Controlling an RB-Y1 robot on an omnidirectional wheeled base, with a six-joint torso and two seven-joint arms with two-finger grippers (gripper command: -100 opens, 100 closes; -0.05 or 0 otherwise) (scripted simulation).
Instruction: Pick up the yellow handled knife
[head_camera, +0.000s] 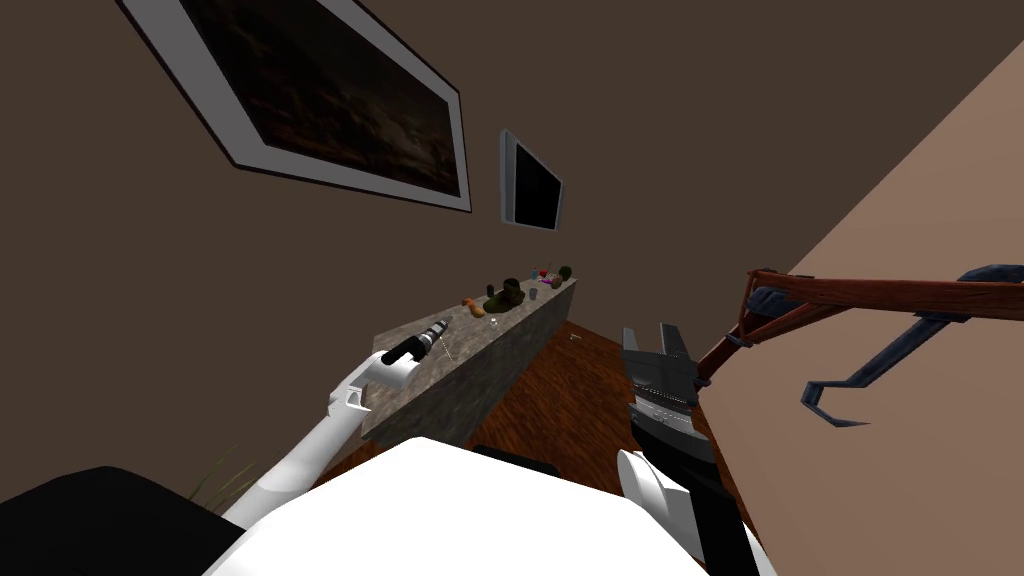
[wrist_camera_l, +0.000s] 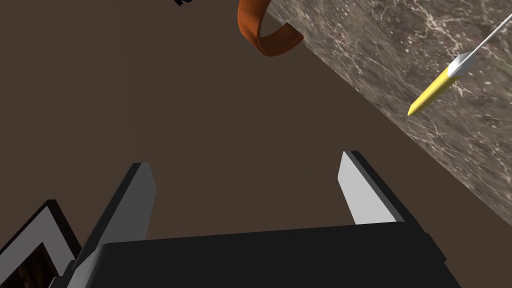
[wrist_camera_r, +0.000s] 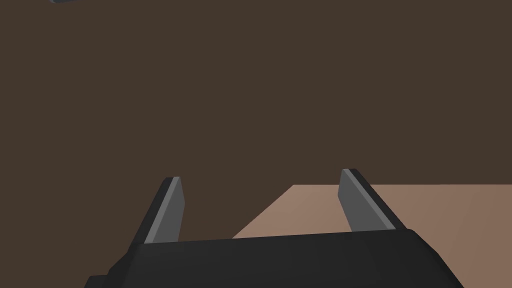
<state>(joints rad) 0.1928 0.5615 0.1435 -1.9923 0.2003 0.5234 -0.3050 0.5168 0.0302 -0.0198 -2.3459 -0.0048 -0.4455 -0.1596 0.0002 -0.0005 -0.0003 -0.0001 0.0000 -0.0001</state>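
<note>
The yellow handled knife (wrist_camera_l: 434, 92) lies flat on the grey marbled counter top (wrist_camera_l: 400, 45), its white blade running away from the handle. My left gripper (wrist_camera_l: 246, 160) hovers over the counter's wall-side edge with the knife off to one side of its fingers. It is open, with nothing between them. In the head view the left gripper (head_camera: 440, 328) reaches over the near part of the counter (head_camera: 470, 370), and the knife (head_camera: 447, 349) shows as a thin pale line just beside it. My right gripper (head_camera: 652, 338) hangs open to the right of the counter, holding nothing.
A curved orange thing (wrist_camera_l: 270, 35) sits further along the counter, past the knife. Several small items (head_camera: 510, 292) crowd the counter's far end. A red-brown wooden frame with blue-grey hooks (head_camera: 850, 295) juts out at the right. Wooden floor (head_camera: 560, 400) lies between it and the counter.
</note>
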